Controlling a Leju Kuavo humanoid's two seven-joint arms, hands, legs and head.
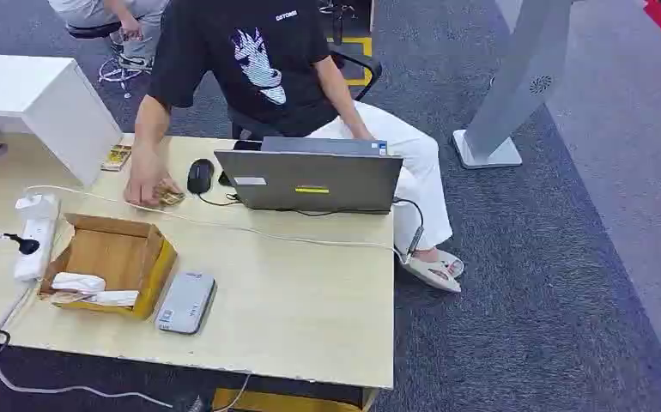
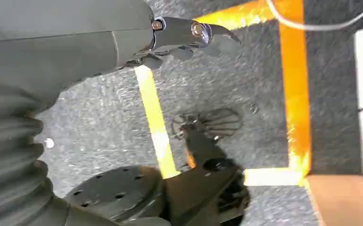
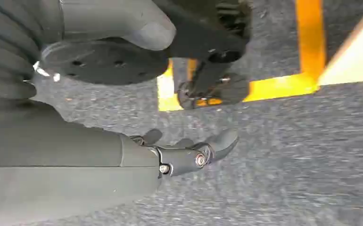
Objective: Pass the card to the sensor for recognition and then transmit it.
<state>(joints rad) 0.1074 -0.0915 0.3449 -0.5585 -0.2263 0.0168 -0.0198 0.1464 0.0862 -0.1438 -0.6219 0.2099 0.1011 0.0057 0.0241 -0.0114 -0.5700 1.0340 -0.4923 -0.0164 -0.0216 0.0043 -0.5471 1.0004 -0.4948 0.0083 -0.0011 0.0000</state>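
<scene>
Both hands hang low beside the body, below the tabletop (image 1: 310,326), so every reach has yet to start: the left hand (image 2: 184,40) and the right hand (image 3: 184,153) each show over grey carpet crossed by yellow tape, fingers loosely extended and holding nothing. The task's things lie up and forward of them. The grey card sensor (image 1: 186,301) lies flat near the front edge on the left half, its long axis running roughly away from the robot, just beside an open cardboard box (image 1: 112,262) holding white items. What I take for the card, small and yellowish (image 1: 171,197), sits farther back under a seated person's hand (image 1: 145,182), near a black mouse (image 1: 200,175) and a grey laptop (image 1: 314,178); I cannot make it out clearly. A similar yellowish piece (image 1: 117,157) lies by the white cabinet. The left hand looks the nearer one. The shirt bears small white lettering, too small to read; the laptop carries a yellow sticker, unreadable.
</scene>
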